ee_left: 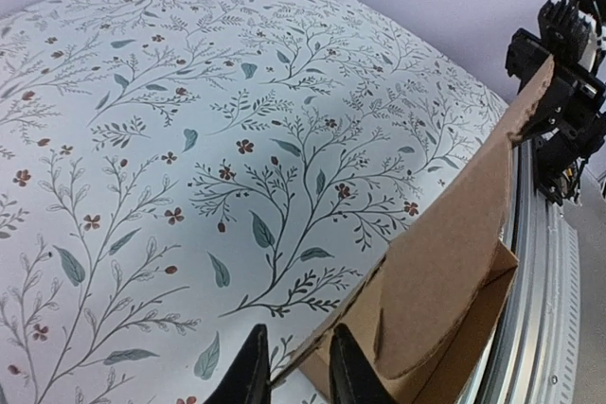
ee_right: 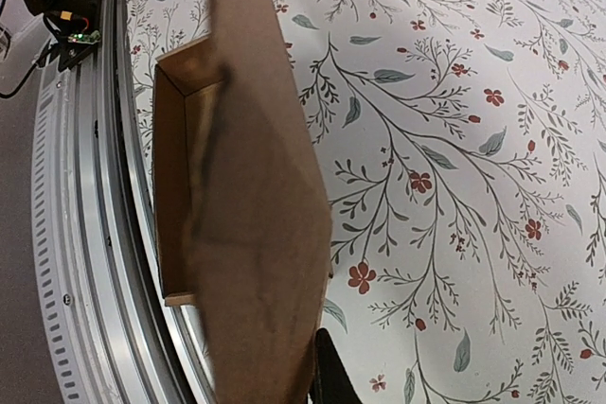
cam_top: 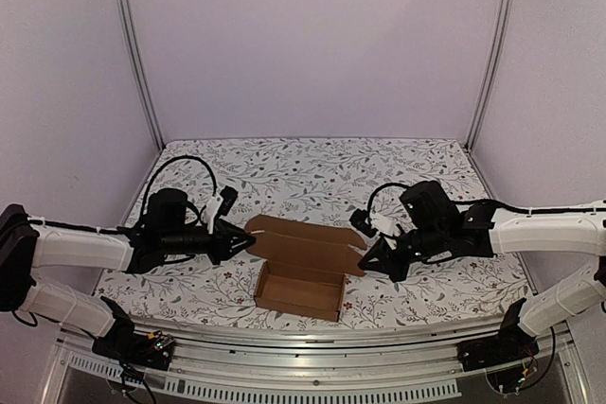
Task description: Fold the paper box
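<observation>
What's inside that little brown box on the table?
Nothing shows inside the paper box: from above, its open tray has only a bare cardboard floor. In the right wrist view the lifted lid covers part of the inside.

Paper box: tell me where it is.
Top view: the paper box sits near the front edge of the table, centred between the left gripper and right gripper.

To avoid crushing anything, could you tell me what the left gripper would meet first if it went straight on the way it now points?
The paper box: the edge of its raised lid sits between the left gripper's fingers, so going on would likely push straight into that flap.
</observation>
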